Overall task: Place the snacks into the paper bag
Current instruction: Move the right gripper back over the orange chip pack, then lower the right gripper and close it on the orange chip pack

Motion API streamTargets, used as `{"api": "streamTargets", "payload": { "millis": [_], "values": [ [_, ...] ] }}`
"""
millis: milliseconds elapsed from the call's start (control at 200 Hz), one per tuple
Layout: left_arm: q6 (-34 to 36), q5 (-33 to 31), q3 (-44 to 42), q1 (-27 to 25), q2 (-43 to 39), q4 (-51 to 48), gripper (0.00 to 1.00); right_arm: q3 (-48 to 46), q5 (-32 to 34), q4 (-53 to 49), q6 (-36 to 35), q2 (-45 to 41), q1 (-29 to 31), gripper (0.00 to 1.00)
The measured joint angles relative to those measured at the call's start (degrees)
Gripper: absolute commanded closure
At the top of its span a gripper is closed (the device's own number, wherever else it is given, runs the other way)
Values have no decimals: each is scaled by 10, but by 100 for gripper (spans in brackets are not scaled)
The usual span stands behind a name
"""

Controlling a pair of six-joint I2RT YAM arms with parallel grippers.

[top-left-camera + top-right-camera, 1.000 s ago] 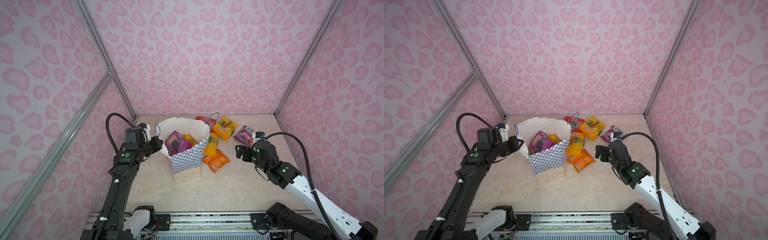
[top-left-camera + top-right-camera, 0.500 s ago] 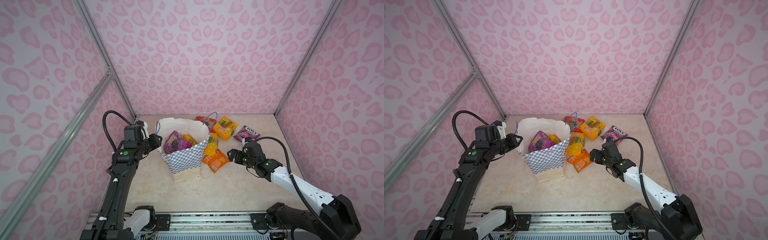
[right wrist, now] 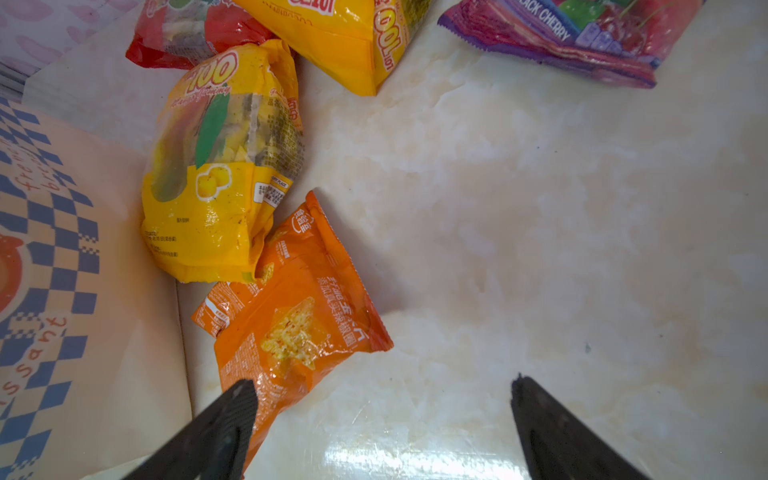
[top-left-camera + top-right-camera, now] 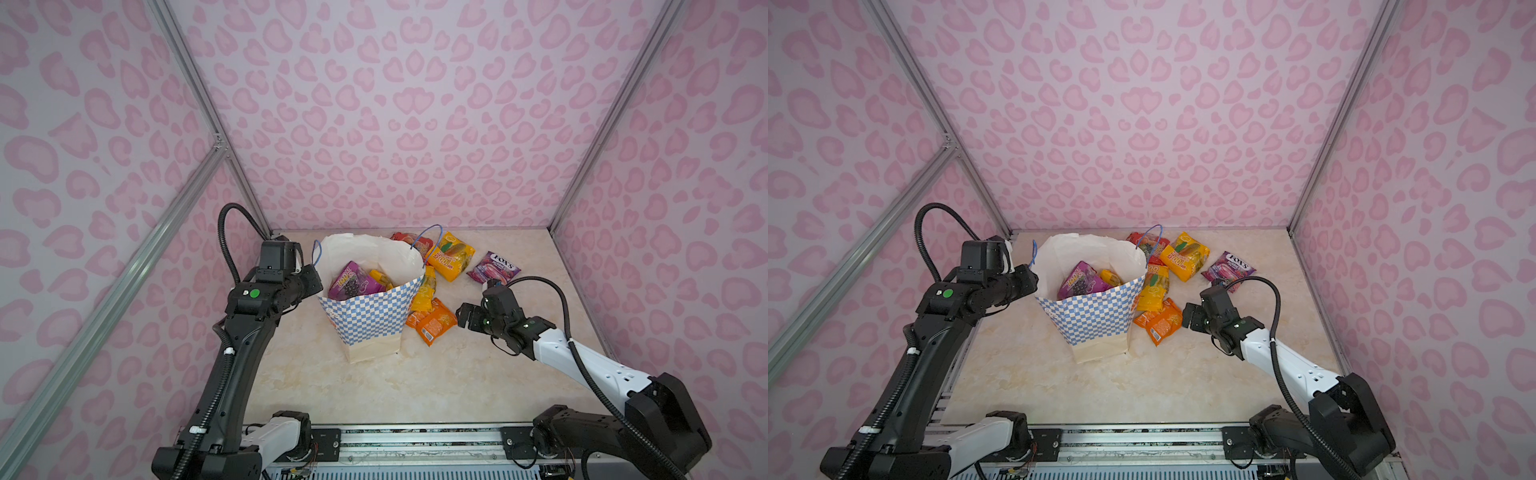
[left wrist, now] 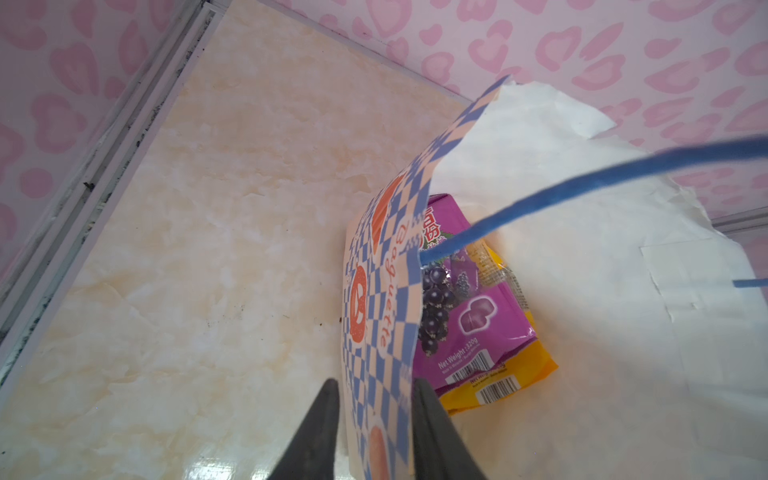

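Two pairs parted, left fingers (image 5: 320, 428) astride paper bag (image 5: 374, 291) rim, wrist view only, right fingers (image 3: 226, 419) wide.

Checkered bag (image 4: 368, 322) upright and open, purple packet (image 4: 351, 284) inside, orange packet (image 4: 437, 325), yellow packet (image 4: 424, 291), FOX'S packet (image 4: 493, 268) lying outside beside it.

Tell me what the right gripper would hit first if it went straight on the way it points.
Most likely the orange snack packet beside the paper bag: the open right gripper points at its near corner, though it could touch the tabletop first.
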Motion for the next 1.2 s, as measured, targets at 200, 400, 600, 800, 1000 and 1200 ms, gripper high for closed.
{"api": "streamTargets", "payload": {
  "millis": [200, 400, 600, 800, 1000, 1200],
  "values": [
    [10, -2, -37, -3, -47, 24, 32, 3, -15, 1, 0, 18, 0, 2],
    [12, 4, -58, -4, -78, 30, 38, 3, -26, 4, 0, 27, 0, 2],
    [-11, -3, -70, -16, -98, 24, 56, 5, -25, 11, 0, 38, 0, 2],
    [-20, -25, -67, -50, -97, 17, 61, 5, -26, 19, 4, 54, 0, 2],
    [-27, -53, -69, -69, -84, 17, 74, 5, -29, 27, 10, 62, 0, 2],
    [-31, -73, -82, -69, -85, 17, 89, 5, -29, 28, 10, 70, -9, 2]
  ]
}}
